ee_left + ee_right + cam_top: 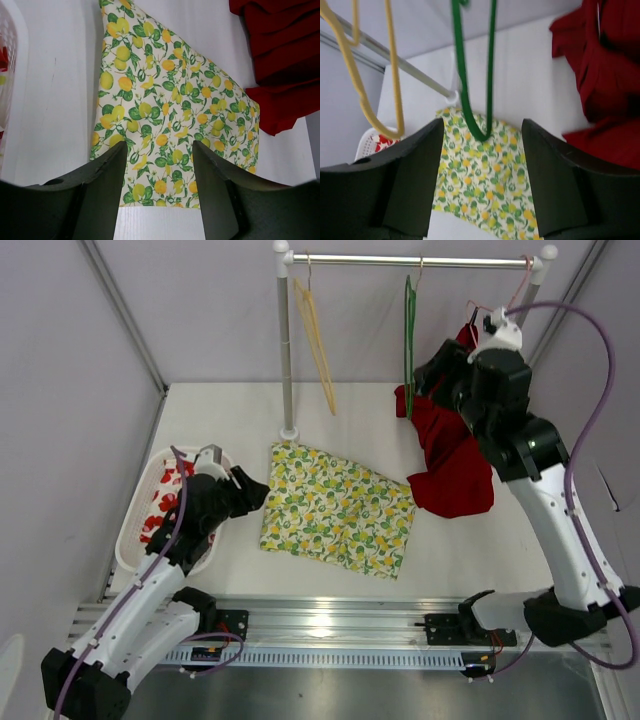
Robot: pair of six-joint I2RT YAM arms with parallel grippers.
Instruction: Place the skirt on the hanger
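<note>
A lemon-print skirt lies flat on the white table, and it also fills the middle of the left wrist view. My left gripper is open just off the skirt's left edge, with nothing between its fingers. A green hanger hangs on the rail. My right gripper is open, raised beside this hanger, and holds nothing. A red garment drapes from the red hanger down onto the table.
A yellow hanger hangs at the rail's left end, next to the rack pole. A white laundry basket with red-patterned cloth sits at the table's left edge. Walls close in the left, the right and the back.
</note>
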